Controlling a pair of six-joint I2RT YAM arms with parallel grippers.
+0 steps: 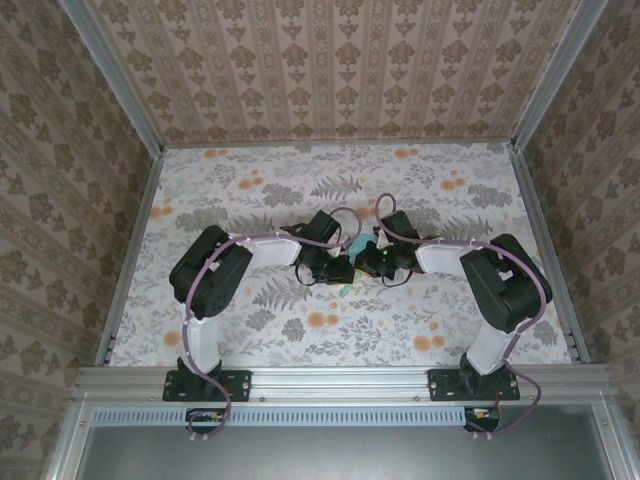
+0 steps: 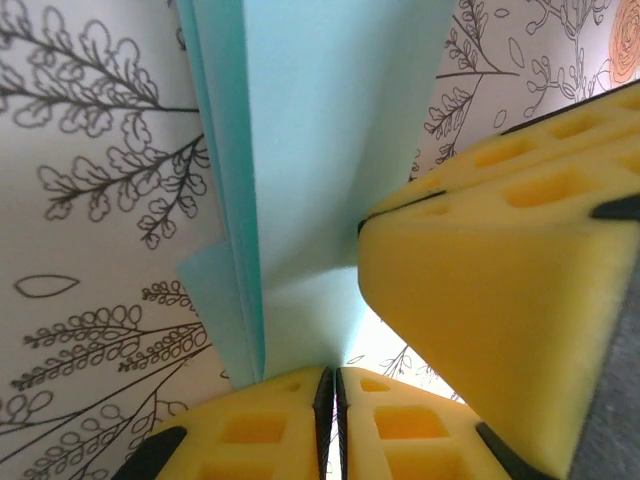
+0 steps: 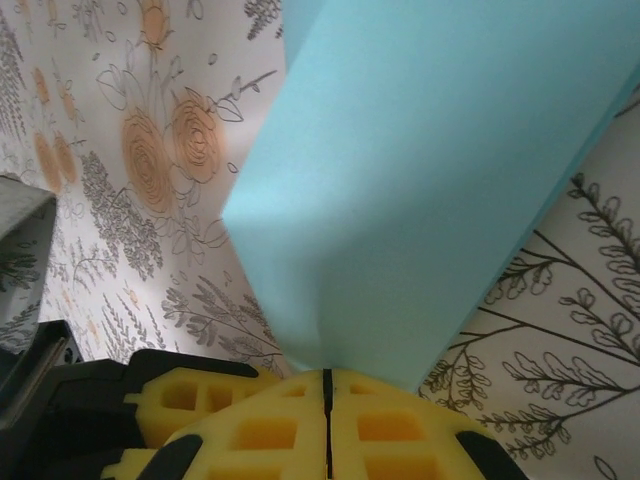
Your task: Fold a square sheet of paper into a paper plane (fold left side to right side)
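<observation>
The sheet of paper (image 1: pixel 356 245) is light turquoise and folded into layers, resting on the table between both arms at mid-table. In the left wrist view its stacked edges (image 2: pixel 235 230) run upward from my left gripper (image 2: pixel 333 372), whose yellow pads are shut on its lower edge. A yellow pad of the right gripper (image 2: pixel 480 300) presses in from the right. In the right wrist view the paper (image 3: pixel 430 150) extends from my right gripper (image 3: pixel 327 373), also shut on it. From above, the left gripper (image 1: pixel 345 268) and right gripper (image 1: pixel 372 262) almost touch.
The floral tablecloth (image 1: pixel 250 190) covers the table. Patterned walls stand at the back and both sides behind metal rails (image 1: pixel 130 240). The arms' bases are bolted on the front rail (image 1: pixel 340 382). One left-gripper pad (image 3: pixel 200 395) shows beside my right fingers.
</observation>
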